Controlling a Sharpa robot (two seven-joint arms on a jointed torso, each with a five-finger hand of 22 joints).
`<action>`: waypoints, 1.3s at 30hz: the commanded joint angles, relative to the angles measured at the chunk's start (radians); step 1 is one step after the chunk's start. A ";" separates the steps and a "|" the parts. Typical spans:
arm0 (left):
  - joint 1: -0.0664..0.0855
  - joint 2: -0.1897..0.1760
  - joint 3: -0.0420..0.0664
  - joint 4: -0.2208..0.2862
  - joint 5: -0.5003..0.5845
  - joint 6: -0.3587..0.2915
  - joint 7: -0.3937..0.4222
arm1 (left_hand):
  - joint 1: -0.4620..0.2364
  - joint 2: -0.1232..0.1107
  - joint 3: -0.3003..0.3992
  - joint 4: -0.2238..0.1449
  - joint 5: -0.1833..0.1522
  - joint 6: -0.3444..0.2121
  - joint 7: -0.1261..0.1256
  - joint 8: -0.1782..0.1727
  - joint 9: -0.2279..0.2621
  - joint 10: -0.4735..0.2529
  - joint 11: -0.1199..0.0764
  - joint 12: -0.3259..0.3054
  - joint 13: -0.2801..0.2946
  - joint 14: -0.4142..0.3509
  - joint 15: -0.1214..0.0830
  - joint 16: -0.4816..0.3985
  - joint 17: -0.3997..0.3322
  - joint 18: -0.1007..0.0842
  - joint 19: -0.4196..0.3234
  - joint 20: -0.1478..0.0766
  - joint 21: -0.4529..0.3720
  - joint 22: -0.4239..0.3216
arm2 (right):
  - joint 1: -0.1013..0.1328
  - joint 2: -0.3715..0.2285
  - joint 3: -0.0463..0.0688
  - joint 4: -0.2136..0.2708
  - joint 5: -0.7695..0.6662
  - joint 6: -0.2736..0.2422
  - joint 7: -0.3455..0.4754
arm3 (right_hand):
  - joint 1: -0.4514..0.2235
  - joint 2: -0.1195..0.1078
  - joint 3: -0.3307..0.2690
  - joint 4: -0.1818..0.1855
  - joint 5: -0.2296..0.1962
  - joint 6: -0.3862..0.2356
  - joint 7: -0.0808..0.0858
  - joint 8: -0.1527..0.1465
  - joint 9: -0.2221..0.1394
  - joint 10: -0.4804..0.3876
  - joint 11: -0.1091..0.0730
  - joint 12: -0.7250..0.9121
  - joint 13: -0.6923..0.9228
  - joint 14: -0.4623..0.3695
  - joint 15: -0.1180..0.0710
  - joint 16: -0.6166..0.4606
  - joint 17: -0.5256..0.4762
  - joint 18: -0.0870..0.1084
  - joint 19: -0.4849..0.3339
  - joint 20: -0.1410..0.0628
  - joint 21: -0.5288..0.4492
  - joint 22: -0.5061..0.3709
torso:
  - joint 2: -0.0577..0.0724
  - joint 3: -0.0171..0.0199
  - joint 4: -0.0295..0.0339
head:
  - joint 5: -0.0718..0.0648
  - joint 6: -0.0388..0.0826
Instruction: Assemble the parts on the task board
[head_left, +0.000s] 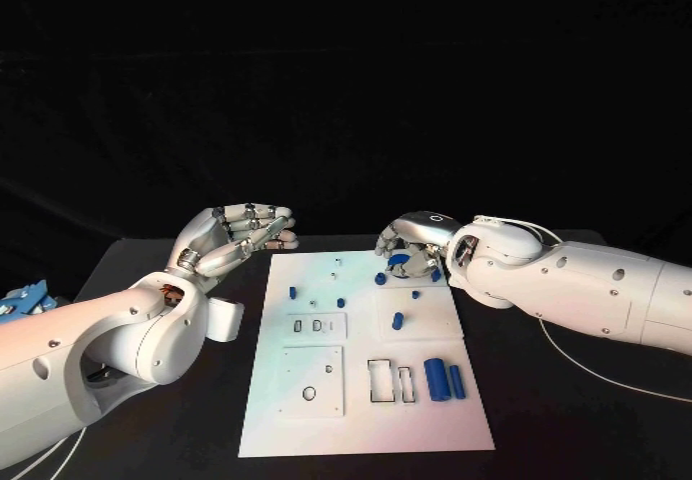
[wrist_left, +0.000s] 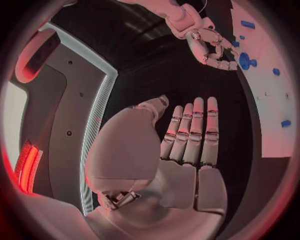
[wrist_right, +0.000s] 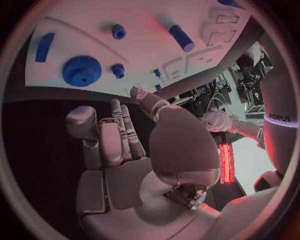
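The white task board (head_left: 418, 420) lies in the middle of the black table. My right hand (head_left: 408, 243) hovers at its far right corner, fingers apart and holding nothing. A blue gear (wrist_right: 81, 70) lies flat on the board just past those fingertips (wrist_right: 117, 106), apart from them; the gear (wrist_left: 245, 60) sits close beside that hand (wrist_left: 211, 46). My left hand (head_left: 240, 235) hangs off the board's far left corner with its fingers (wrist_left: 195, 131) straight, side by side and empty. Small blue pegs (head_left: 293, 292) stand on the board, and two blue cylinders (head_left: 446, 381) lie near its right edge.
Two raised white plates (head_left: 315, 325) with cut-outs sit on the board's left half. Rectangular slots (head_left: 379, 380) lie beside the cylinders. A short blue peg (head_left: 400, 321) stands mid-board. A blue object (head_left: 20, 301) lies at the table's left edge.
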 joint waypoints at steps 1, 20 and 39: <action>0.002 0.003 0.001 0.004 -0.006 0.028 -0.002 | -0.004 -0.009 0.007 -0.001 -0.007 -0.001 0.013 -0.004 0.000 0.000 0.005 -0.004 -0.001 -0.005 0.003 -0.006 0.002 0.004 0.006 0.002 0.000 -0.001 | -0.003 0.008 0.000 -0.006 -0.072 0.052 -0.044 | 0.003 -0.007 0.003 0.007 -0.005 -0.009 0.001 -0.004 0.002 -0.009 0.003 0.008 0.002 0.039 0.004 0.010 0.010 -0.021 0.012 0.000 0.011 0.014 | 0.015 0.0016 0.0037 | -0.004 0.001; 0.003 0.002 0.001 0.006 0.000 0.035 -0.006 | -0.007 -0.010 0.008 -0.002 -0.007 -0.003 0.015 -0.005 0.000 -0.001 0.007 -0.008 -0.001 -0.009 0.004 -0.010 0.003 0.004 0.004 0.003 -0.002 -0.003 | -0.011 0.029 -0.003 -0.024 -0.095 0.089 -0.055 | 0.008 0.004 0.014 0.018 -0.005 0.008 0.000 0.008 0.017 -0.008 0.002 0.039 0.012 0.046 0.005 0.054 0.052 -0.030 0.035 0.001 0.059 0.083 | 0.030 0.0033 0.0098 | -0.002 -0.005; 0.003 0.003 0.002 0.005 0.002 0.038 -0.008 | -0.008 -0.009 0.009 -0.002 -0.007 -0.004 0.015 -0.006 0.000 -0.002 0.007 -0.010 -0.001 -0.010 0.005 -0.011 0.004 0.004 0.004 0.004 -0.003 -0.004 | -0.012 0.042 -0.003 -0.032 -0.094 0.066 -0.067 | 0.020 0.047 0.059 0.044 -0.028 0.052 -0.017 0.037 0.044 0.030 -0.014 0.085 0.024 0.051 -0.007 0.094 0.087 -0.039 0.053 -0.006 0.105 0.150 | 0.039 0.0076 0.0083 | 0.001 -0.006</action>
